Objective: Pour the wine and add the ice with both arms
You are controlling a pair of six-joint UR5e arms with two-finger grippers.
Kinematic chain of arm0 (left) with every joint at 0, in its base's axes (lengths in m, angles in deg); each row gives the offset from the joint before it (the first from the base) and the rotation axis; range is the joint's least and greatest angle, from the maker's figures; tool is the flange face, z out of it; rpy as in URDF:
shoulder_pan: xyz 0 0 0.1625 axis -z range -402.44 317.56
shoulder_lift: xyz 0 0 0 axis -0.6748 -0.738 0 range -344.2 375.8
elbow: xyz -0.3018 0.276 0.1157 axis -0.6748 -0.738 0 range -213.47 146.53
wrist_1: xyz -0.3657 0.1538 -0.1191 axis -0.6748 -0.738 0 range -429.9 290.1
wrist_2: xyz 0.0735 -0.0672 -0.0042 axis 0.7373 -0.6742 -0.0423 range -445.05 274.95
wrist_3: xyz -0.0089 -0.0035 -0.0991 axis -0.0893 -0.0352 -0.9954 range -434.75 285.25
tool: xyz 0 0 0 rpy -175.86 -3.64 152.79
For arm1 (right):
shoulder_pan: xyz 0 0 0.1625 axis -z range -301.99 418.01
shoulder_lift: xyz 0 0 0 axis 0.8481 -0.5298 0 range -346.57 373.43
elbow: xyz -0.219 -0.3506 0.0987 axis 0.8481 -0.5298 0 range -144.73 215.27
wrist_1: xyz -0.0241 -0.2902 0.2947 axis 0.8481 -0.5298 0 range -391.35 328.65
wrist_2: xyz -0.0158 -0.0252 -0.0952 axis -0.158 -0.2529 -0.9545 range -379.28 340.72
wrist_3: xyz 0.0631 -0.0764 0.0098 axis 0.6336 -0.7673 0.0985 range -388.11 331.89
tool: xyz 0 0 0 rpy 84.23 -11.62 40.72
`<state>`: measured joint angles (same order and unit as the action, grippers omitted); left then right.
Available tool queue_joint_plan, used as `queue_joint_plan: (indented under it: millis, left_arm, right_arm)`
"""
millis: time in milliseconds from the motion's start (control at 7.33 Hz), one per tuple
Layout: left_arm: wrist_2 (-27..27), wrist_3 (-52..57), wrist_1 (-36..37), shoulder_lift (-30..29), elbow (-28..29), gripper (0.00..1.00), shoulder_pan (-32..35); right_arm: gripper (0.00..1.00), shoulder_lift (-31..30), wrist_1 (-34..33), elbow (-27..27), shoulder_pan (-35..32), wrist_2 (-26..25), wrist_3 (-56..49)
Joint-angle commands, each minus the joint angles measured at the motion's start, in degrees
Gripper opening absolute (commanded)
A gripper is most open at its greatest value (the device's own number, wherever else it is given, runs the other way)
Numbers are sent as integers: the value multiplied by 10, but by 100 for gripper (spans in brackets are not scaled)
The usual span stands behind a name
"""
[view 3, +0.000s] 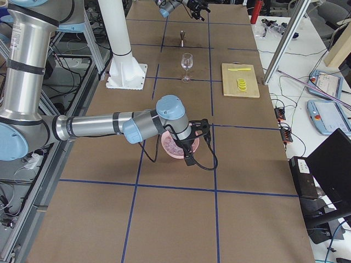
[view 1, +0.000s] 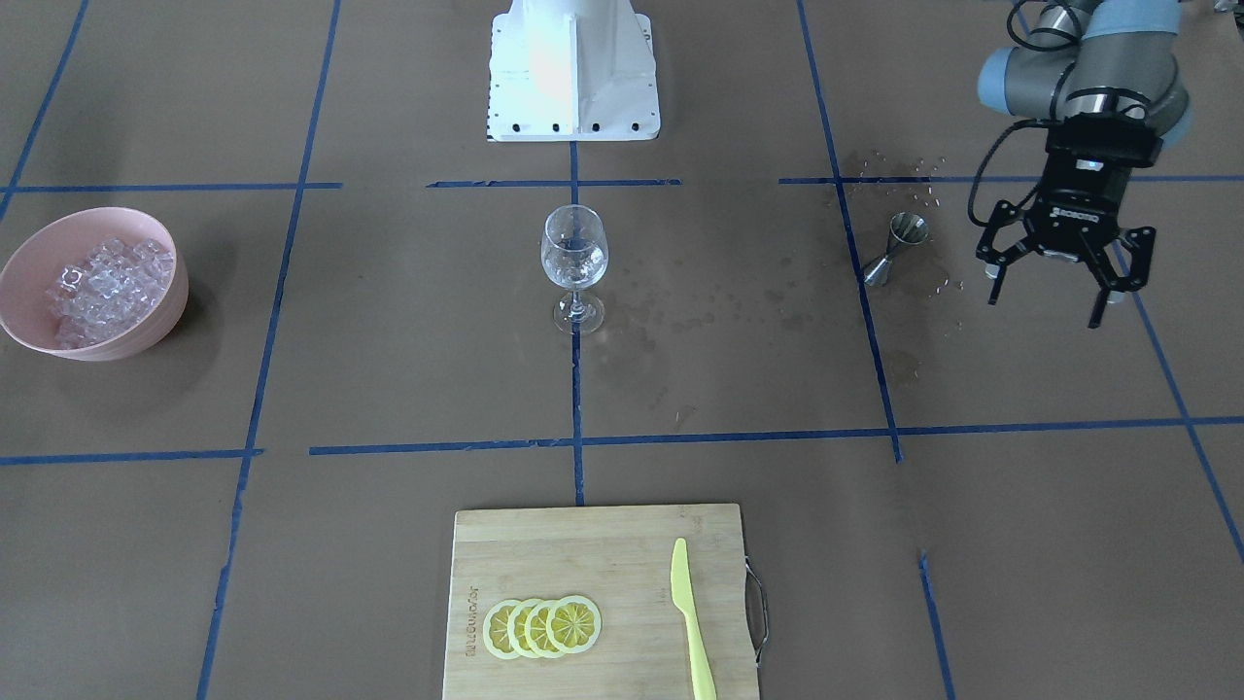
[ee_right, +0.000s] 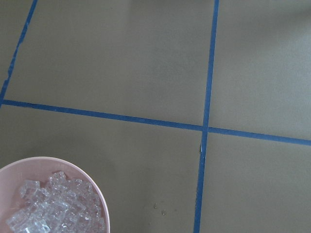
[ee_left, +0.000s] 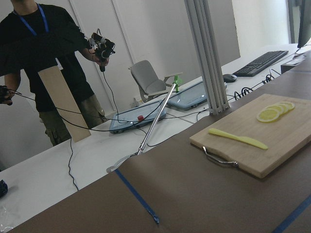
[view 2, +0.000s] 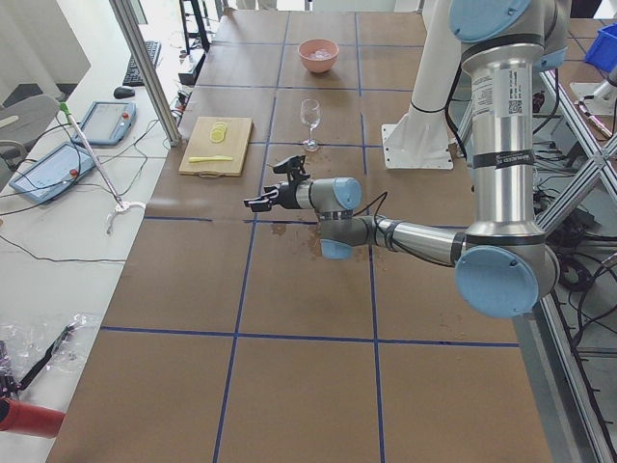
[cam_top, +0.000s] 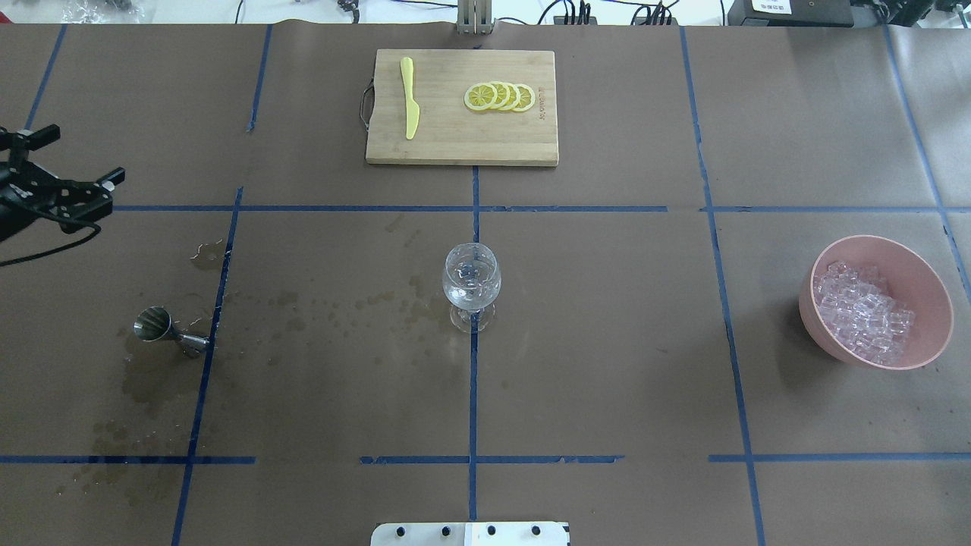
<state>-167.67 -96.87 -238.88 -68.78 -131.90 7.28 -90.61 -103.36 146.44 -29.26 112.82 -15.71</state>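
**A:** Where's the wine [view 1: 573,262] being held?

**B:** It's water-clear, just a splash, being held in the upright wine glass [view 1: 573,228] mid-worktop [view 1: 389,340]. The ice [view 1: 107,282], all glassy cubes, is being heaped in the pink bowl [view 1: 131,342].

**A:** And the grippers?

**B:** The left gripper [view 1: 1045,309] is being held roughly level near the jigger [view 1: 896,245]. It's being aimed away from the base [view 1: 573,78], jaws spread apart. The right gripper [view 3: 198,143] is being held by the bowl, and its jaws are spread apart.

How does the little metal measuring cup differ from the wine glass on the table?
The small double-cone steel jigger is opaque metal; the clear stemmed wine glass is see-through. The jigger is shorter than the glass. The jigger stands on the robot's left among wet stains; the glass stands on the centre tape line. Both are upright and ungripped.
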Motion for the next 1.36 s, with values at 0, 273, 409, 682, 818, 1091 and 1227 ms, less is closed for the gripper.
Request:
queue_joint_plan:
  millis: [0, 273, 409, 682, 818, 1091, 1227]
  left_arm:
    - [-175, 22, 160, -45, 2, 100, 152]
    - [-281, 126, 393, -125, -2, 100, 289]
    - [-338, 175, 429, -117, 9, 100, 333]
    - [-374, 218, 500, -69, 16, 100, 368]
    - [-375, 216, 603, -64, 16, 100, 372]
    - [-375, 215, 843, -112, 14, 100, 394]
    - [-438, 215, 850, -81, 15, 100, 421]
  right_arm:
    - [100, 1, 0, 1, 0, 0, 3]
    - [100, 1, 0, 0, 0, 0, 3]
    - [100, 0, 0, 0, 0, 0, 3]
    - [100, 0, 0, 0, 0, 1, 3]
    - [100, 0, 0, 0, 0, 1, 3]
    - [100, 1, 0, 1, 0, 1, 4]
    - [100, 2, 0, 2, 0, 11, 10]
